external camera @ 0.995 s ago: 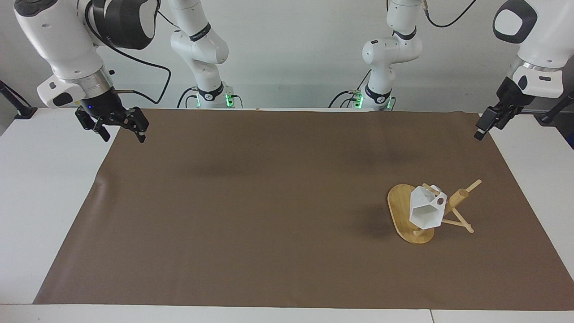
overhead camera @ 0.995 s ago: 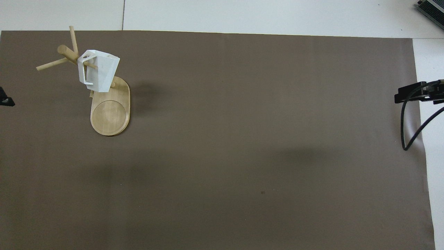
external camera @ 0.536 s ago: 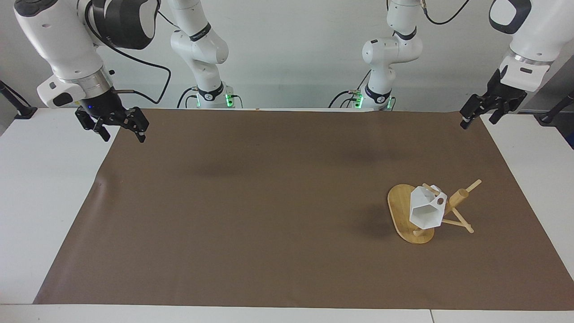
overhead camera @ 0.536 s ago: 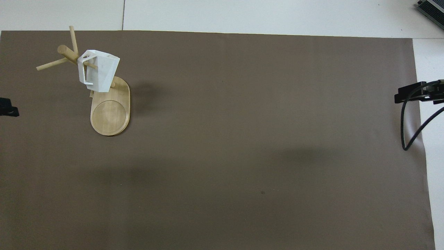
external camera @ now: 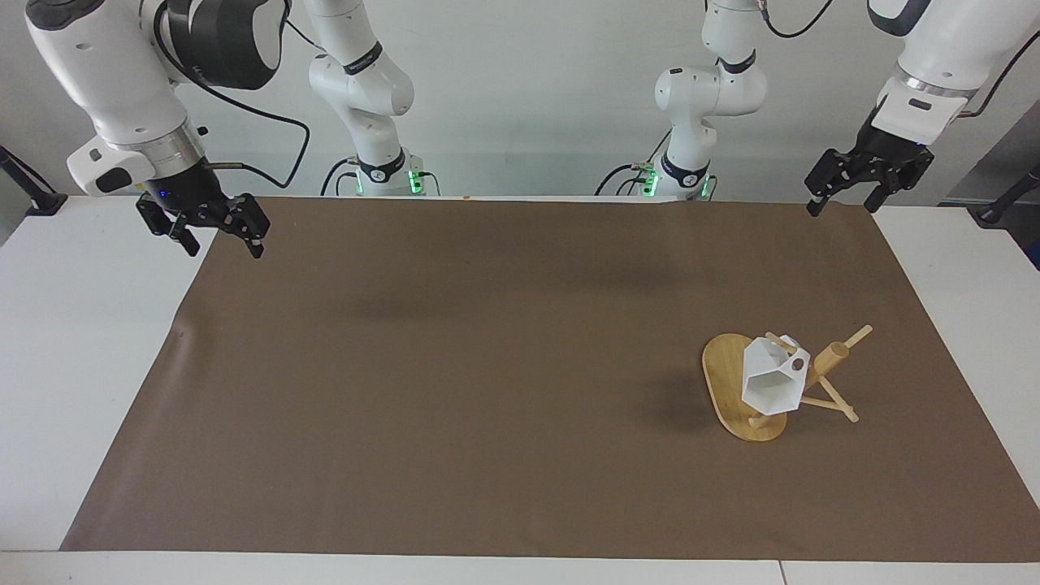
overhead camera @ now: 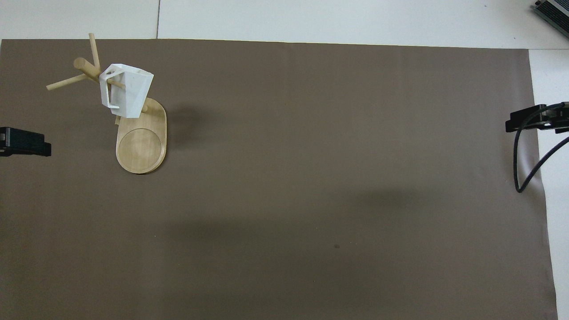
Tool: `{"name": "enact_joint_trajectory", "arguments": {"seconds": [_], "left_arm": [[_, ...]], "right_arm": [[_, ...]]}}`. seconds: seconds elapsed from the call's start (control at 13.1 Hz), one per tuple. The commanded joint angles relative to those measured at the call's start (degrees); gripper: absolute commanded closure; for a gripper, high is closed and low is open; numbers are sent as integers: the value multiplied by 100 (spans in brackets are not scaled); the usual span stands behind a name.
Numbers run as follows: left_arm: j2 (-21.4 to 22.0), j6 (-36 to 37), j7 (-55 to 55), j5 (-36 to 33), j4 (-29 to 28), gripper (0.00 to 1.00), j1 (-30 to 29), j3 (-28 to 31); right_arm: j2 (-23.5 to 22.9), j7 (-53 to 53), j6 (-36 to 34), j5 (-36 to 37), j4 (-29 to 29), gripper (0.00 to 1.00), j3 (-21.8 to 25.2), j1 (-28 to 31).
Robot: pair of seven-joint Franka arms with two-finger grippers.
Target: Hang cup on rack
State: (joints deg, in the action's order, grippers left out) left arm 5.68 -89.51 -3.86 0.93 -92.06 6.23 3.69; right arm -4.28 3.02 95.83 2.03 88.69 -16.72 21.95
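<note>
The cup is hanging by its handle on a peg of the rack, which is standing on the brown mat toward the left arm's end of the table. The left gripper is hovering over the mat's edge at its own end, its fingers spread apart and holding nothing, well apart from the rack. The right gripper is waiting over the mat's edge at the right arm's end, its fingers also apart and gripping nothing.
</note>
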Motion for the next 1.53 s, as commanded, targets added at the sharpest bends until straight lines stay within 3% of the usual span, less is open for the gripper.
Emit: {"name": "enact_joint_trajectory", "arguments": {"seconds": [0.0,0.54,1.45], "left_arm": [[-41,136,35,-31,32,0,116,62],[117,101,-201,-66,-250,0,116,-377],[127,22,-176,-58,-277,0,54,-387]], "right_arm": [[103,-100,-47,16,104,0,-33,20],[94,-100,-47,16,104,0,-33,20],[103,-117,-38,16,104,0,-42,-41]]}}
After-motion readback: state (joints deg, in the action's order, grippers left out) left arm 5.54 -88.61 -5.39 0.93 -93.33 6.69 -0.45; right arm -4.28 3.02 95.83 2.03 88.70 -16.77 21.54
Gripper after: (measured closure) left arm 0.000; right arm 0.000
